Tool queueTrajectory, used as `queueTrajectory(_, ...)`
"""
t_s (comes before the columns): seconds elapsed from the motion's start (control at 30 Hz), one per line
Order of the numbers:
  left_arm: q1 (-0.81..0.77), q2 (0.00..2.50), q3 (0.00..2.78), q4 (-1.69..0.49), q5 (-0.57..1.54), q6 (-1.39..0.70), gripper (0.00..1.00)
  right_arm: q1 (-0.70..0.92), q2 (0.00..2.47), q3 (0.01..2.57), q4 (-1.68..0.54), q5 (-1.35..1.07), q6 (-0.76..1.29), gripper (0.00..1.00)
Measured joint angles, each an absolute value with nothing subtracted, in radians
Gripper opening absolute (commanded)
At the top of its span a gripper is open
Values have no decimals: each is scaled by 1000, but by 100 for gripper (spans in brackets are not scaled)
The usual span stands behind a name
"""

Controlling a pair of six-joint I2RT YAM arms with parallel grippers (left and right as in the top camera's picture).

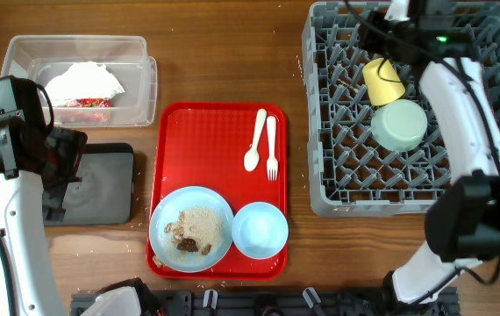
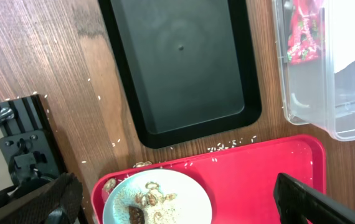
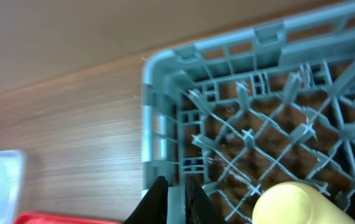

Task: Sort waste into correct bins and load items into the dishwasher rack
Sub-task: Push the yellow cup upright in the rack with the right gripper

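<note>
The wooden surface point(image 1: 232, 53) carries the grey dishwasher rack point(image 1: 364, 204) at its far right corner; the white right arm crosses the rack and hides part of its right side. The red tray point(image 1: 197, 140) lies mid-surface toward the near edge. The clear tub point(image 1: 75, 40) sits at the far left corner, and the black tray point(image 1: 101, 189) lies by the left edge, partly covered by the left arm.

The left hand point(image 2: 174, 186) hangs above the black tray, fingers spread wide, gripping nothing. The right hand point(image 3: 176, 199) is over the rack's far left corner, fingers drawn almost together, with nothing seen between them.

The pale blue plate point(image 1: 219, 209) rests at the red tray's near left corner, the pale blue bowl point(image 1: 260, 231) touching it. The mint-green bowl point(image 1: 401, 124) stands in the rack, just beside the yellow cup point(image 1: 382, 81), which lies on its side. The white spoon point(image 1: 256, 140) and fork point(image 1: 271, 147) lie side by side on the red tray.

A crumpled napkin point(image 1: 83, 81) and a red wrapper point(image 1: 85, 103) are in the tub; the wrapper's print is too blurred to read. Beige food scraps point(image 1: 196, 230) with brown bits sit on the plate, and loose grains point(image 2: 227, 144) dot the surface.
</note>
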State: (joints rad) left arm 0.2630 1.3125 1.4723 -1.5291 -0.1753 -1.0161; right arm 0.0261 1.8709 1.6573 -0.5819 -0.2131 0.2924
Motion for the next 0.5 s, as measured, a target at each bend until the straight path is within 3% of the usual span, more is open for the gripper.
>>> queueTrajectory(0.5,263,1312,1472,-1530,-175,-1016,100,11,1969,1661,-708,59,326,8)
